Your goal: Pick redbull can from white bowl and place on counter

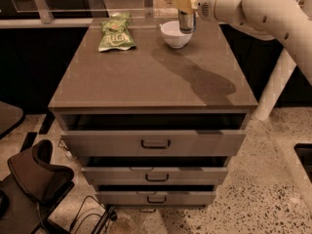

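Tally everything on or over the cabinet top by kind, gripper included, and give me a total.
Cans: 1, the redbull can, upright at the white bowl's right side.
Bowls: 1, the white bowl, near the counter's back edge.
Bags: 1, the green snack bag, back left.
Grippers: 1, the gripper, at the can's top.
Total: 4
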{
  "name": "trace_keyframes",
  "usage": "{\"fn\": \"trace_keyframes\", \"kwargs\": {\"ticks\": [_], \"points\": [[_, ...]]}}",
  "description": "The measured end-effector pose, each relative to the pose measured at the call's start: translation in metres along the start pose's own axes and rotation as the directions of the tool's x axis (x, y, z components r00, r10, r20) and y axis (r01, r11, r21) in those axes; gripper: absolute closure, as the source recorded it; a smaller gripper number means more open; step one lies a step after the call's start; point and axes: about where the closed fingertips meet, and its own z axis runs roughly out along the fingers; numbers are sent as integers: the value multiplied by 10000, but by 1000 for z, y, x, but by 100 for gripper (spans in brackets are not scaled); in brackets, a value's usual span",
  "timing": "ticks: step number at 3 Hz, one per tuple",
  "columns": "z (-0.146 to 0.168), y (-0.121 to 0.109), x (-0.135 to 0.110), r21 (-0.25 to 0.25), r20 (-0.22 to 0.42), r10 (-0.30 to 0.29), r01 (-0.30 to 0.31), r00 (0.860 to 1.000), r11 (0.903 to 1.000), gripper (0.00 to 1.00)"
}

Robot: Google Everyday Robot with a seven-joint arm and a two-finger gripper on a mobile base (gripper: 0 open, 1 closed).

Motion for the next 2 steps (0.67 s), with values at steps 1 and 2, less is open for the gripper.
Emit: {"fn": "trace_keyframes", "kwargs": {"ticks": [1,2], "points": [[-16,40,3,-291,40,192,-191,9998,9994,100],[-21,98,16,-1055,101,580,-566,9983,9928,100]]}}
